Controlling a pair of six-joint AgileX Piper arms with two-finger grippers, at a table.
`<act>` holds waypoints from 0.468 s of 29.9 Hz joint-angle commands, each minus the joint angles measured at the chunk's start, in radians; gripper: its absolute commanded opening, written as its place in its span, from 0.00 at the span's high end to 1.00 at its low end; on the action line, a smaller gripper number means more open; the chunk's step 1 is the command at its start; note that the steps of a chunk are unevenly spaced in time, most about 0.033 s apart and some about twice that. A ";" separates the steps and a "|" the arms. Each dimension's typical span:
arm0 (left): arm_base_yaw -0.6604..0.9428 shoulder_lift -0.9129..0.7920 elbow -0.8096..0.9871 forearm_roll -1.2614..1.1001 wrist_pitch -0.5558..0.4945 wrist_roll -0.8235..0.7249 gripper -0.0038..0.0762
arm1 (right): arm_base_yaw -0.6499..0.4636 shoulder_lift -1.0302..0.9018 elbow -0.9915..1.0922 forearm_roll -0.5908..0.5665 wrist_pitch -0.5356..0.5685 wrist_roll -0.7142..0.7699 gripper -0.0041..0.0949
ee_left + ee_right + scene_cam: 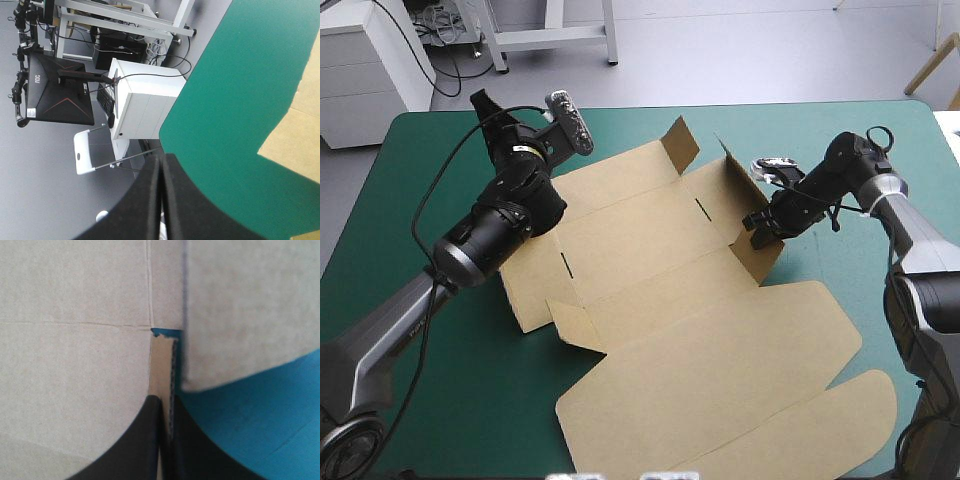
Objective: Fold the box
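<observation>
High view: brown box (670, 330) mostly flat on teal-green cover (490, 400).

The flat box (660, 250) sheet occupies the table's centre and near-right area. Its raised right wall (735, 195), clamped in the right gripper (760, 224), and the left arm (505, 225) above the left side obstruct lateral passage. Bare teal-green cover (510, 400) gives free room along the left, far and right edges.
</observation>
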 commanded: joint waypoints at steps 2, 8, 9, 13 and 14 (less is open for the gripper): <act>-0.003 -0.042 -0.032 0.034 -0.016 -0.017 0.96 | -0.002 -0.052 -0.029 -0.012 -0.020 -0.048 0.98; -0.003 -0.042 -0.032 -0.020 -0.016 -0.017 0.96 | 0.007 -0.052 -0.108 -0.027 -0.020 -0.053 0.98; -0.003 -0.042 -0.032 -0.042 -0.016 -0.017 0.96 | 0.014 -0.052 -0.127 -0.042 -0.020 -0.053 0.98; -0.003 -0.044 -0.032 -0.141 0.007 -0.011 0.95 | 0.050 -0.052 -0.187 -0.102 -0.022 -0.061 0.98; -0.003 -0.044 -0.032 -0.161 0.016 -0.011 0.94 | 0.058 -0.052 -0.201 -0.111 -0.022 -0.067 0.98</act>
